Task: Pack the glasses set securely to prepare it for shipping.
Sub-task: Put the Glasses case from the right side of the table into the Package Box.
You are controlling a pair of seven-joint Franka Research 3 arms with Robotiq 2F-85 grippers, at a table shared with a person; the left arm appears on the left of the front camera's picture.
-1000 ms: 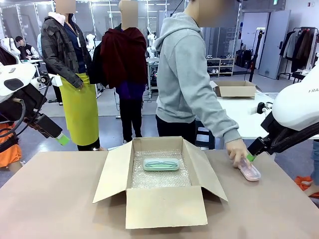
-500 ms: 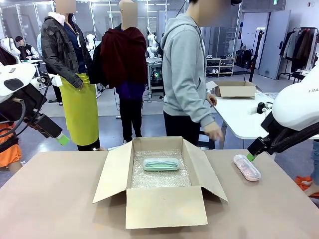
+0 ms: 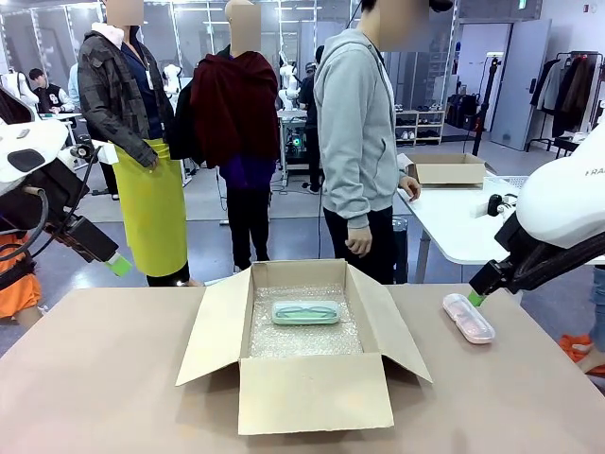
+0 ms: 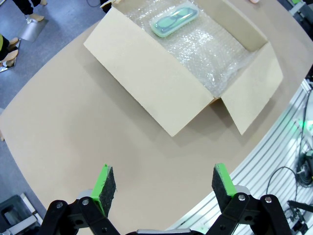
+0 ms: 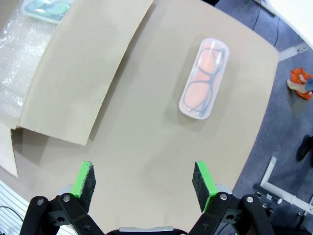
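Table: tan top, people standing behind it.
Box: open cardboard, mid-table, bubble wrap lining it.
Left hand: fingers spread, empty, above the table.
Right hand: spread wide, empty.
Mint-green case: flat on the wrap, inside the box!
Pink case: on the table, right of the box.

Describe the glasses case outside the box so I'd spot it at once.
Find the open cardboard box at the middle of the table. On the bare tabletop to its right lies a small flat oblong case. It is pale pink-clear, unlike the mint-green case on bubble wrap in the box.
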